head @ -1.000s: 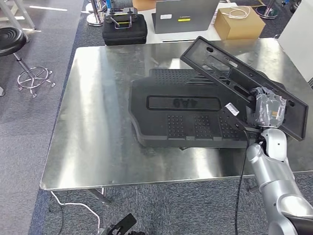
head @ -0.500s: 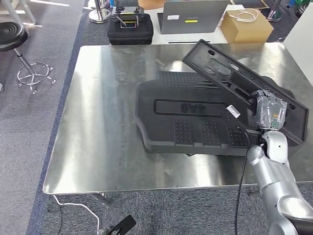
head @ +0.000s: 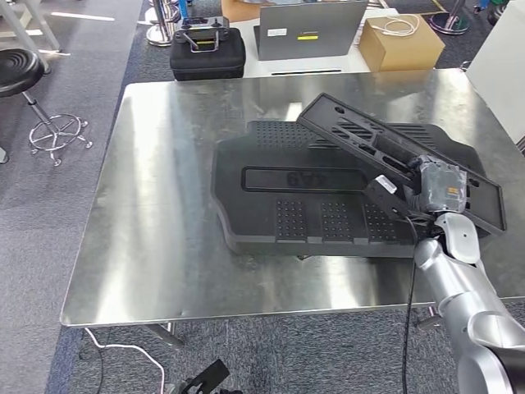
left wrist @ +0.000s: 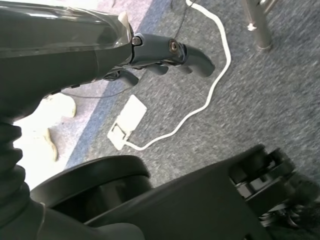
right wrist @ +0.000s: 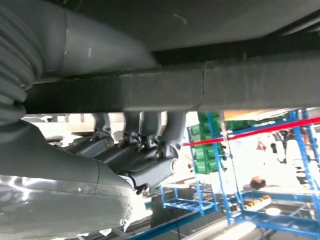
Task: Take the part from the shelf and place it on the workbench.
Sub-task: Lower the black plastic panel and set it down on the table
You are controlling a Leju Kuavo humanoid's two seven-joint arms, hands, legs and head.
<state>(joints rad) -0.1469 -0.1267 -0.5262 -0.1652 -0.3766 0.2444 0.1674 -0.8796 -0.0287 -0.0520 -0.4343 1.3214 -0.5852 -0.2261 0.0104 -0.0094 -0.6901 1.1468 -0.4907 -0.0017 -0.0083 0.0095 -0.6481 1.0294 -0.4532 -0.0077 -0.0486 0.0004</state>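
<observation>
A flat black frame part (head: 347, 131) hangs tilted over the steel workbench (head: 155, 205), its far end low above a large black ribbed panel (head: 297, 197) that lies on the bench. My right hand (head: 438, 187) grips the frame part at its near right edge. In the right wrist view the part's dark edge (right wrist: 188, 90) runs across, with my fingers (right wrist: 143, 150) curled under it. My left hand (left wrist: 166, 50) hangs over the carpet, fingers stretched out and holding nothing.
Behind the bench stand a black case (head: 207, 51), a laptop (head: 309, 29) and a cardboard box (head: 401, 41). A stool (head: 25, 70) is at the far left. A white cable (left wrist: 203, 95) lies on the carpet. Bare steel spreads left of the panel.
The frame part has come down and lies flatter, closer to the large panel, still in my right hand. The camera has shifted a little.
</observation>
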